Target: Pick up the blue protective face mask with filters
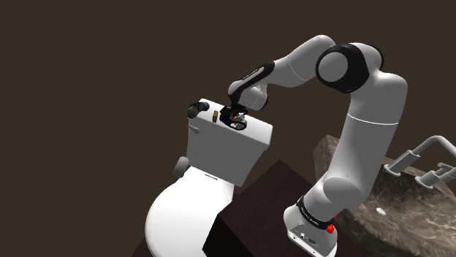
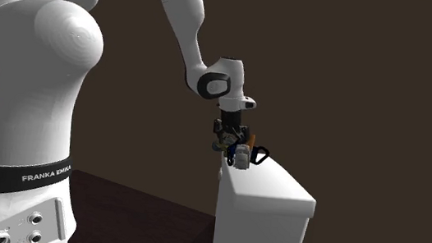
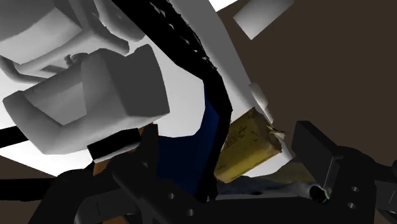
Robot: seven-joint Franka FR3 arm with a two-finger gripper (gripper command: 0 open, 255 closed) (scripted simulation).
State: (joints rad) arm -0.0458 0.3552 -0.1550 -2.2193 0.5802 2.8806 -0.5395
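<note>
The face mask lies on the white toilet tank lid, near the lid's far edge. It has a blue body, pale grey filter blocks and black straps. My black gripper reaches down onto it from above. In the second exterior view the gripper sits just over the mask at the tank's corner. The wrist view has the gripper open, its fingers wide apart with the blue body between them. The right finger stands clear of the mask.
A dark round object and a small yellow-brown item share the lid; a yellow block lies beside the mask. Below are the toilet bowl and a dark cabinet. A stone sink with a faucet sits by the stand.
</note>
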